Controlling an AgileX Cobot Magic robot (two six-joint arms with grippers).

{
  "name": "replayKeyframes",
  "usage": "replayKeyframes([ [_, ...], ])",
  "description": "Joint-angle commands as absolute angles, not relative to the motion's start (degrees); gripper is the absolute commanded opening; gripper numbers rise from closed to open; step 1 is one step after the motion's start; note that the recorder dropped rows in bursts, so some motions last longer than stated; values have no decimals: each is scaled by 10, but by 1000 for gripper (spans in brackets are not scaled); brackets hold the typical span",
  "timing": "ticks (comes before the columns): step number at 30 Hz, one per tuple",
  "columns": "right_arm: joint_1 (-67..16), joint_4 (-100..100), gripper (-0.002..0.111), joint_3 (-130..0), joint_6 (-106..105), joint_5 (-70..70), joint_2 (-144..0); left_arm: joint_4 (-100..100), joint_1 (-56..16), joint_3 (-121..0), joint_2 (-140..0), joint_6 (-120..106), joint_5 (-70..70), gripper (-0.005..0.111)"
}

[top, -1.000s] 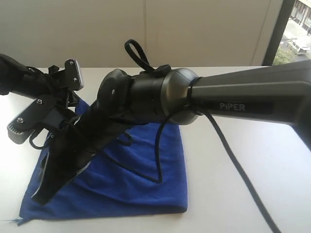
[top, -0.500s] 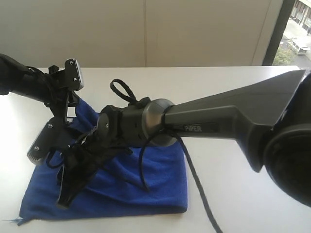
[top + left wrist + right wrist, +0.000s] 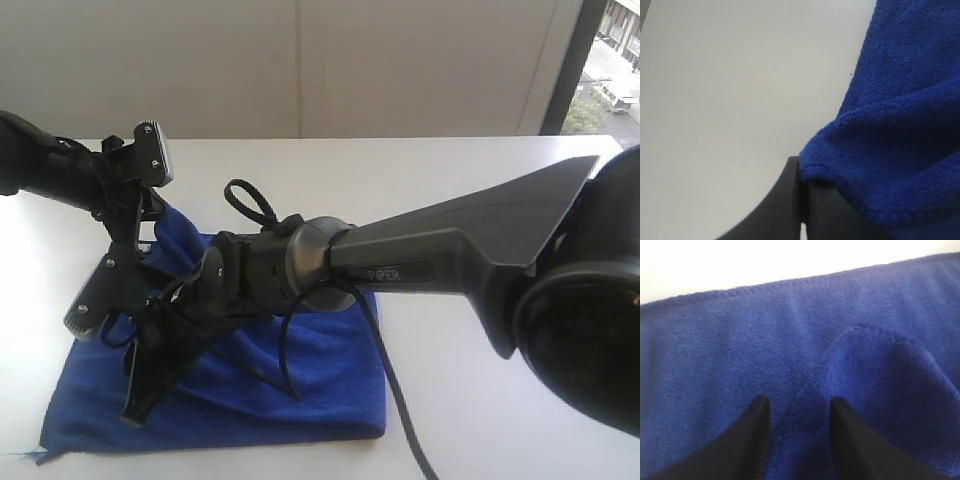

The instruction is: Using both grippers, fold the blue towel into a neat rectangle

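Jaws first: your left gripper point(image 3: 801, 165) has them pinched tight together with a hemmed corner of the blue towel point(image 3: 300, 390) caught right at the seam. Your right gripper point(image 3: 797, 407) has them only narrowly apart, and a rounded flap of towel fills the gap, but I wouldn't call that a hold yet. Over the last second your right arm swung down from well above the cloth to low over it, while the left stayed still. I reckon you're about to close the right gripper on the towel. Towel's on the white desk point(image 3: 480, 180), with its far left corner lifted toward the left gripper and the rest lying flat.
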State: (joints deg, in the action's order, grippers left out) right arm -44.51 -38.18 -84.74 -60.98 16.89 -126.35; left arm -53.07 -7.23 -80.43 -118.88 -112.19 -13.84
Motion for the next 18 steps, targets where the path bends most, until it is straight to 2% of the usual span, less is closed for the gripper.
replayKeyframes([
  [1,-440,-375,38,-846,-611,178,-1269,-544,-71,-805,-1186,-1212,-150,0],
  [15,-440,-375,15,-846,-598,177,-1275,-544,-71,-805,-1186,-1212,-150,0],
  [18,-440,-375,15,-846,-598,180,-1274,-545,-71,-805,-1186,-1212,-150,0],
])
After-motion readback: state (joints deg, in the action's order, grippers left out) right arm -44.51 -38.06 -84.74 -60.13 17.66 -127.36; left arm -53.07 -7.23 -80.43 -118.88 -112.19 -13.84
